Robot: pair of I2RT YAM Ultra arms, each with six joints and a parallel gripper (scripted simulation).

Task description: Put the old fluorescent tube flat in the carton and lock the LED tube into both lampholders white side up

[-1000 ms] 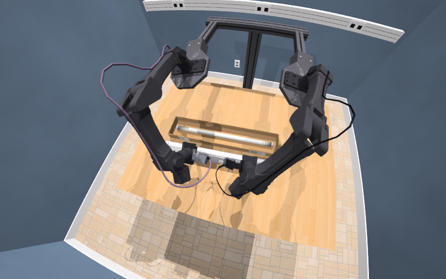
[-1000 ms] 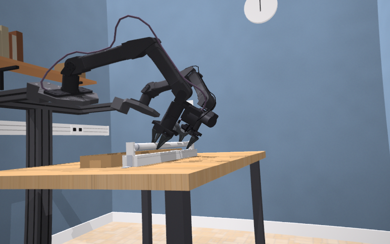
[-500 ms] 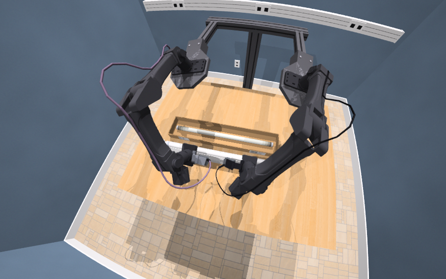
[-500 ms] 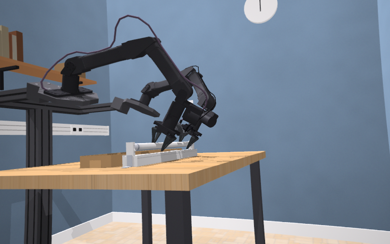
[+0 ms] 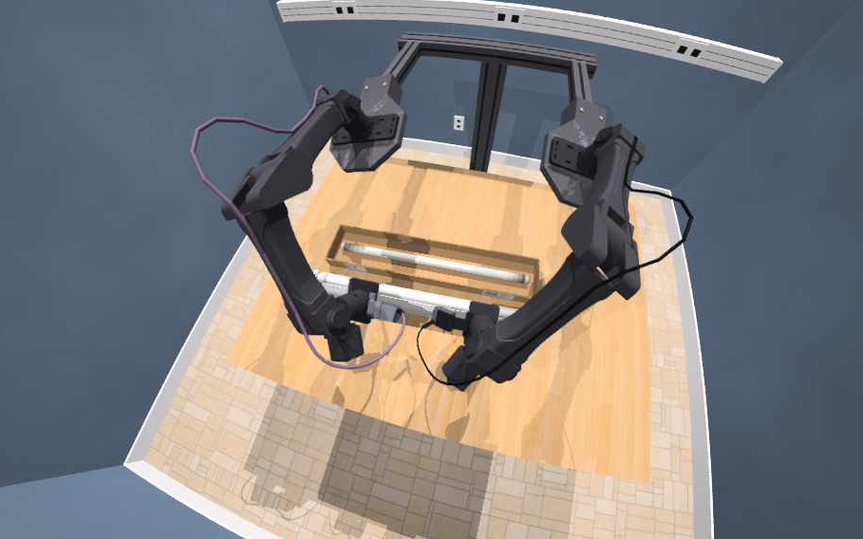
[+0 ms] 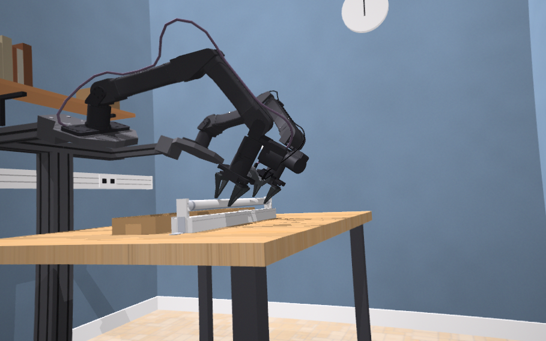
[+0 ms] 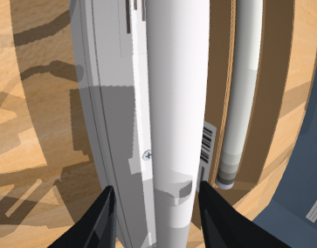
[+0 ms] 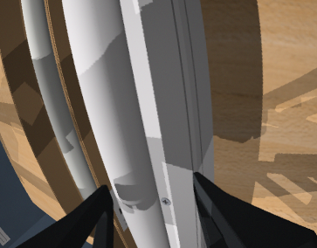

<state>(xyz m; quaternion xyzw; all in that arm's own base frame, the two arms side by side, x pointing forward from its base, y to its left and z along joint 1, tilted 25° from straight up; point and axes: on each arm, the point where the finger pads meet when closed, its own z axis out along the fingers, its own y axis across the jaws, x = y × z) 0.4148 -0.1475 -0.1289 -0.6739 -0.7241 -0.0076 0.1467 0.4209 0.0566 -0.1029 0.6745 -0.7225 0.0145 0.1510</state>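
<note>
- Here's the left end effector (image 5: 484, 314) (image 6: 259, 199) (image 7: 156, 191), released, its fingers apart on either side of the tube in the fixture (image 5: 415, 303) (image 6: 207, 204) (image 7: 178, 87) (image 8: 98, 96).
- Right end effector (image 5: 363, 297) (image 6: 223, 201) (image 8: 151, 181) is released too, straddling that tube; both have their far finger closer to it.
- That looks like the LED tube, white upward, above the fixture (image 6: 224, 220) (image 7: 115, 113) (image 8: 168, 87); I can't tell whether its pins are locked.
- So centre the fingers first, then lift both straight up, slowly, brushing nothing.
- If a pin isn't locked, close gently and turn both ends together.
- Beyond, the old tube (image 5: 434, 263) (image 7: 246, 79) (image 8: 54, 100) lies in the carton (image 5: 434, 246) (image 6: 126, 226) (image 7: 274, 87) (image 8: 19, 70), far side of the fixture; the carton looks flat on the desk (image 5: 589, 401) (image 6: 309, 229) (image 7: 19, 144) (image 8: 290, 87), so keep clear of it.
</note>
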